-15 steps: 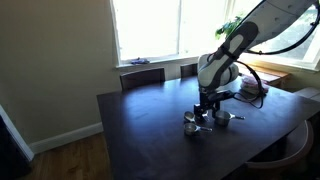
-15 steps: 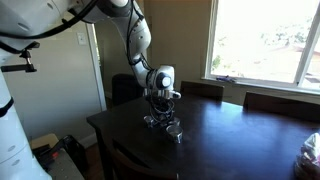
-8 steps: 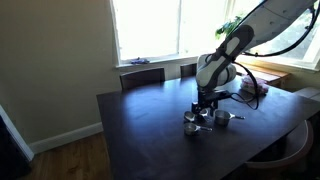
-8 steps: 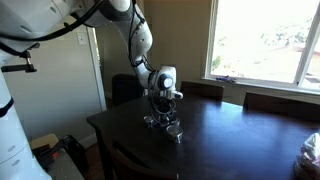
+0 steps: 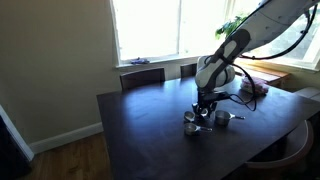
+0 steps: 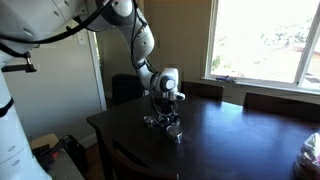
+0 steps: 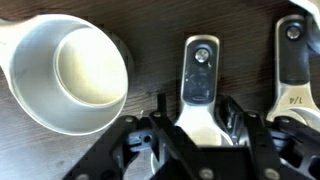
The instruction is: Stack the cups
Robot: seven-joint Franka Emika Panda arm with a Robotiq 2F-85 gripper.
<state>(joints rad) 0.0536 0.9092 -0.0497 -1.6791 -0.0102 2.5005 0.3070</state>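
Observation:
Four shiny silver measuring cups lie close together on the dark table (image 5: 140, 125). In the wrist view the largest cup (image 7: 75, 70) lies open-side up at the left. A second cup's handle (image 7: 198, 70) runs between my fingers, its bowl hidden under the gripper. A third cup's handle (image 7: 293, 60) shows at the right edge. My gripper (image 7: 195, 125) is down on the middle cup, fingers closing around the base of its handle. In both exterior views the gripper (image 5: 205, 108) (image 6: 163, 113) sits low over the cups (image 5: 192, 126) (image 6: 175, 130).
Chair backs (image 5: 142, 77) stand behind the table under the window. A pink and white plastic bag (image 5: 252, 90) lies on the table beyond the cups. The table's front edge (image 6: 130, 150) is some way from the cups. A plant stands at the window.
Almost nothing has moved. The arm stays low over the cups with only a slight shift of the wrist.

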